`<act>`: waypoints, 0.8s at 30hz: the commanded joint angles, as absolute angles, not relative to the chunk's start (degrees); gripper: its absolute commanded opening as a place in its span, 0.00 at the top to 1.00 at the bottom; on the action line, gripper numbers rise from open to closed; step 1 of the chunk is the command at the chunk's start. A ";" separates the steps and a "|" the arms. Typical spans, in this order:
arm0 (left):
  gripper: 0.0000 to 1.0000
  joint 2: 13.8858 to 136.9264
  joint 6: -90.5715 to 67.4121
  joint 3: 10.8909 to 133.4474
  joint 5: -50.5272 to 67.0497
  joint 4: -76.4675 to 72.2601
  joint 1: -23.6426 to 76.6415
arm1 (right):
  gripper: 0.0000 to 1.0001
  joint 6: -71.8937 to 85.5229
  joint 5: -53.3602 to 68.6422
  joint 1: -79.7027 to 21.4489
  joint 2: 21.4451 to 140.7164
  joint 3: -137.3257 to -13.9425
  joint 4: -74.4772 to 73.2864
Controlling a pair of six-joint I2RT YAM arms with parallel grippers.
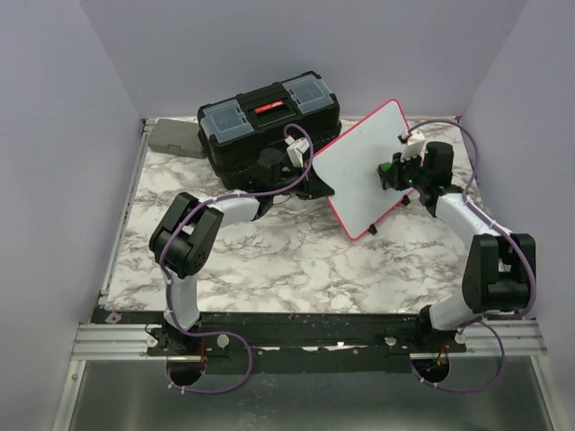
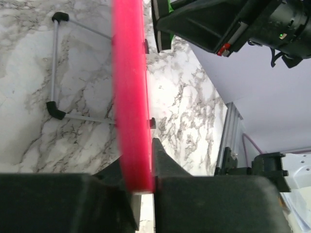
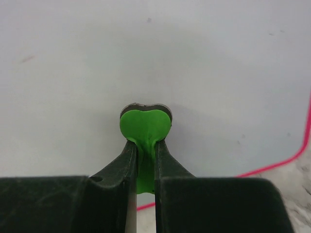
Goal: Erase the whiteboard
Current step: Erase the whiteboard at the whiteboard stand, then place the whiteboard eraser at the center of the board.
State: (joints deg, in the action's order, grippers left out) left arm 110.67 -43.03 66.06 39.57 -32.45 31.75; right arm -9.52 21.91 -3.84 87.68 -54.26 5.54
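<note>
Your small rectangular whiteboard with the pink-red rounded frame is not lying flat. It's tilted up, right of bench centre, with the near corner low by the marble and the far corner raised toward the back wall. The white face is turned up and toward the right arm.

In the right wrist view the whiteboard looks near clean: one faint reddish smear upper left and a few specks. The pink frame line curves round at lower right.

The left fingers are clamped on the board's left edge. In the left wrist view you see the whiteboard edge-on, its frame sandwiched between the left fingers.

The right fingers are pinching a green heart-shaped eraser with a dark pad, and the pad end is against the white face. From above, the right fingers and the eraser sit over the board's right half.

A thin silver wire stand with black end caps shows behind the board over the marble. You can't tell whether it touches the bench.

A black plastic toolbox with a red handle sits at the far side, just beside the left wrist. A small grey rectangular box is in the far left corner, next to the toolbox. The bench is white-grey marble pattern.
</note>
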 commanded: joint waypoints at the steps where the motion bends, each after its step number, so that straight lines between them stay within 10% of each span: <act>1: 0.81 107.40 -43.78 64.27 40.98 -31.27 32.73 | 0.99 -10.14 26.84 -1.44 81.60 -54.29 -2.16; 13: 0.34 100.34 -41.41 59.34 35.50 -30.34 31.59 | 0.99 -18.37 28.45 -0.37 75.71 -53.57 -17.56; 24: 0.21 80.91 -32.54 48.01 27.95 -25.42 30.11 | 0.99 -35.77 28.70 12.42 70.57 -52.05 -37.75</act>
State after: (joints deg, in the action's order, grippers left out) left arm 89.76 -38.33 51.75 33.56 -28.75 30.76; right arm -27.44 28.60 8.64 73.19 -53.80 -27.99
